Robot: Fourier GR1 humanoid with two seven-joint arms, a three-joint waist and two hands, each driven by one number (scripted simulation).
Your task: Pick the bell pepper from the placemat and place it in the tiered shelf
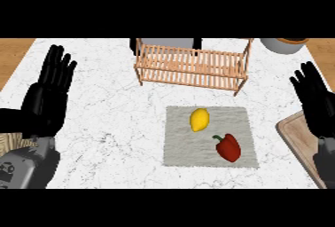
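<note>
Two resting hands, fingers straight, slightly spread, holding nothing: left hand point(49, 95) at frame left, right hand point(317, 106) at frame right. Bell pepper point(228, 148) on placemat point(180, 150), lower-right part, just below-right of lemon point(200, 119), not touching. Long axis slanted, stem toward upper left. Lies down-left of right hand's fingers, far nearer that hand. Tiered shelf point(191, 65) at upper centre, well apart.

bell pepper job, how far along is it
Done: nothing yet. The bell pepper lies on the placemat beside a lemon. In hand: nothing; the left hand and right hand rest open at the view's sides. Left: grasp the pepper, carry it up to the shelf and set it inside.
</note>
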